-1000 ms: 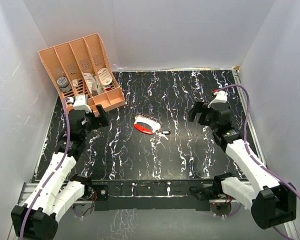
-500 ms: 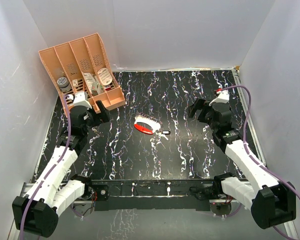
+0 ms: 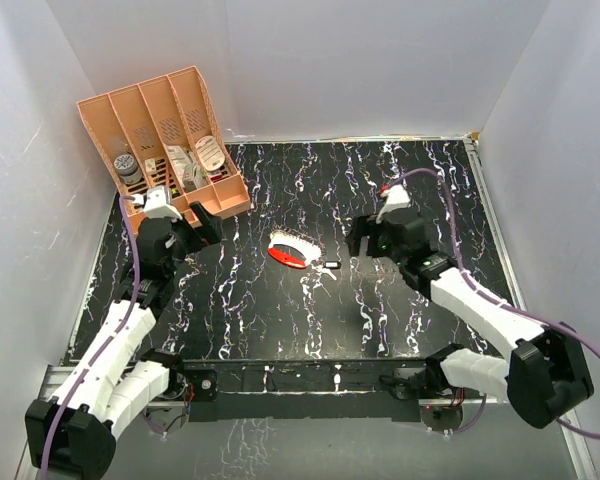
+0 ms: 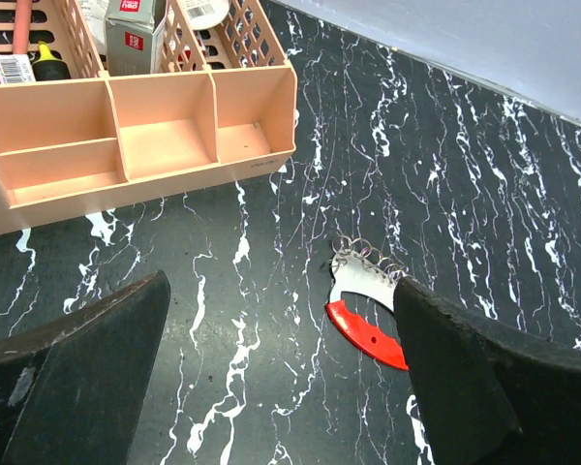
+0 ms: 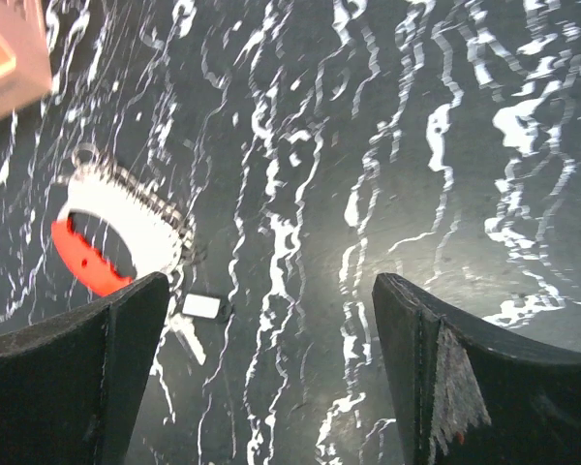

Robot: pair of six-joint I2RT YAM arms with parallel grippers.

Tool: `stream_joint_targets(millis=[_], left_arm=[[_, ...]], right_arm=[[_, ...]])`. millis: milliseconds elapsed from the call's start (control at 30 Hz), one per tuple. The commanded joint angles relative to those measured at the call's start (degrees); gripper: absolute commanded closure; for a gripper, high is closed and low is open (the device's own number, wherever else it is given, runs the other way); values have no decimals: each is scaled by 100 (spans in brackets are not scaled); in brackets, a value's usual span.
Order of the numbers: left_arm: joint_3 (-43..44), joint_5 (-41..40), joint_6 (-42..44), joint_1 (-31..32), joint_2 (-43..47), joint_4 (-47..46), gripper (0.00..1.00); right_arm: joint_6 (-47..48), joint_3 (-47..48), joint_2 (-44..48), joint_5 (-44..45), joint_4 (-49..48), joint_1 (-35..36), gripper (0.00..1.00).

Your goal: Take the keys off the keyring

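**Both jaws wide, keyring lying untouched mid-table**

Looking down on the black marbled table (image 3: 380, 180) and finding the keyring (image 3: 290, 250) flat near the middle, red face up, white edge toward the back wall. Spotting the key (image 3: 330, 265) just beside it, on the side toward the right arm: tiny, with a dark head and a silver blade. Cannot tell whether linked to the thin ring or merely lying close.

Over to the left gripper (image 3: 202, 230): hanging just in front of the peach organiser (image 3: 140, 88), well apart from the keyring, jaws spread wide, gripping nothing. Checking the left wrist view: left gripper (image 4: 281, 295) framing bare table, organiser (image 4: 126, 189) up ahead, keyring (image 4: 368, 310) low and toward the right finger (image 4: 465, 387), partly hidden behind it.

Now to the right gripper (image 3: 365, 238): hovering near the key, off to its right, clear of the table, jaws apart and holding nothing. Switching to the right wrist view: right gripper (image 5: 271, 286) open over the marble, keyring (image 5: 107, 232) off to the left, key (image 5: 201, 306) just below it, next to the left finger (image 5: 68, 378), touching neither finger.
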State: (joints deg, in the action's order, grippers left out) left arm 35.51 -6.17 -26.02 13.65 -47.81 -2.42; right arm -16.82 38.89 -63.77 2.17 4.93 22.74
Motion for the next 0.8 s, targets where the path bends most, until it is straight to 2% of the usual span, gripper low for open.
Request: stream_joint_targets(millis=[0, 67, 133, 233, 333, 467, 533, 667, 767], left_arm=[[406, 91, -46, 19, -395, 427, 2], [682, 277, 51, 9, -768, 735, 5], [760, 678, 213, 9, -952, 724, 20], [654, 921, 33, 15, -1028, 601, 29], [507, 1194, -121, 9, -1026, 339, 41], [553, 1338, -236, 7, -1074, 267, 46], [611, 1350, -226, 6, -1098, 351, 54], [567, 1351, -98, 8, -851, 402, 64], [455, 1226, -101, 10, -534, 429, 69]], right_arm=[[331, 311, -252, 627, 60, 912, 23], [372, 295, -399, 748, 69, 1202, 28], [372, 266, -553, 863, 87, 1426, 31], [328, 149, -738, 1100, 27, 1687, 32], [300, 35, -883, 1241, -188, 1766, 32], [299, 83, -1158, 1404, -476, 1769, 32], [314, 157, -1368, 1520, -585, 1769, 34], [368, 456, -1907, 1647, -659, 1764, 41], [355, 611, -2246, 1353, -691, 1769, 48]])
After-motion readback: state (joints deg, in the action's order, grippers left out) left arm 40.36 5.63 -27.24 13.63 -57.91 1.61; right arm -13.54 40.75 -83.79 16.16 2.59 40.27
